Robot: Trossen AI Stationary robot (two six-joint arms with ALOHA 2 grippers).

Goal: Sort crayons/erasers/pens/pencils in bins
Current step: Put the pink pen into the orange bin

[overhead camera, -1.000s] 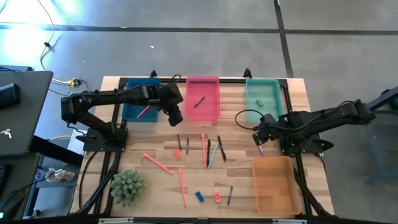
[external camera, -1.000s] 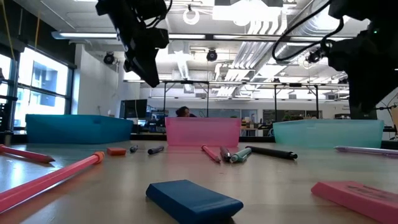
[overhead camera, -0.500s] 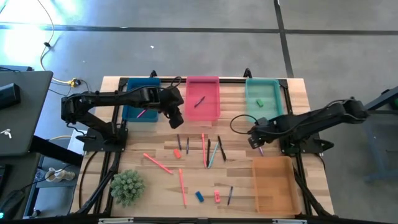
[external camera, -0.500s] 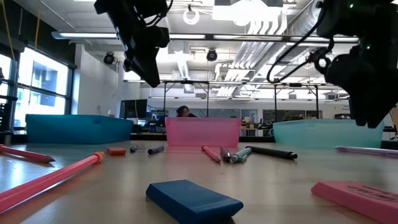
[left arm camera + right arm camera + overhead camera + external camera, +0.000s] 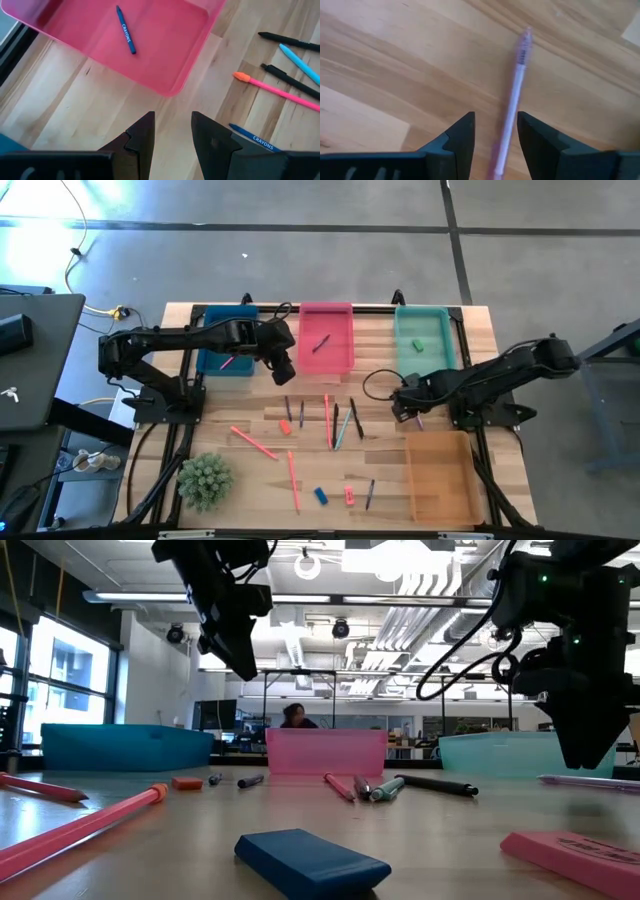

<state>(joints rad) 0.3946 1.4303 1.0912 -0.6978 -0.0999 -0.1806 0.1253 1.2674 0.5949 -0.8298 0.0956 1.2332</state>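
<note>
My right gripper point(image 5: 408, 408) point(image 5: 495, 117) hangs open just above a pale purple pen point(image 5: 515, 95) point(image 5: 419, 420) that lies flat on the wood between the teal bin point(image 5: 421, 340) and the orange bin point(image 5: 440, 476). The pen shows between its two fingers, untouched. My left gripper point(image 5: 283, 368) point(image 5: 172, 117) is open and holds nothing, raised over the table near the front left corner of the pink bin point(image 5: 327, 337), beside the dark blue bin point(image 5: 227, 340). A green eraser point(image 5: 418, 344) lies in the teal bin. Blue point(image 5: 321, 496), pink point(image 5: 349, 496) and red point(image 5: 285, 426) erasers lie on the table.
Several pens, pencils and crayons lie loose mid-table point(image 5: 335, 423), with long pink pencils point(image 5: 254, 443) point(image 5: 293, 480) nearer the front. A blue crayon point(image 5: 125, 30) lies in the pink bin and a pink stick point(image 5: 231, 361) in the dark blue bin. A spiky green plant point(image 5: 204, 480) stands front left.
My right gripper has moved toward the table's left and come down, closer to the purple pen on the wood. The pen and the other things have stayed where they were.
</note>
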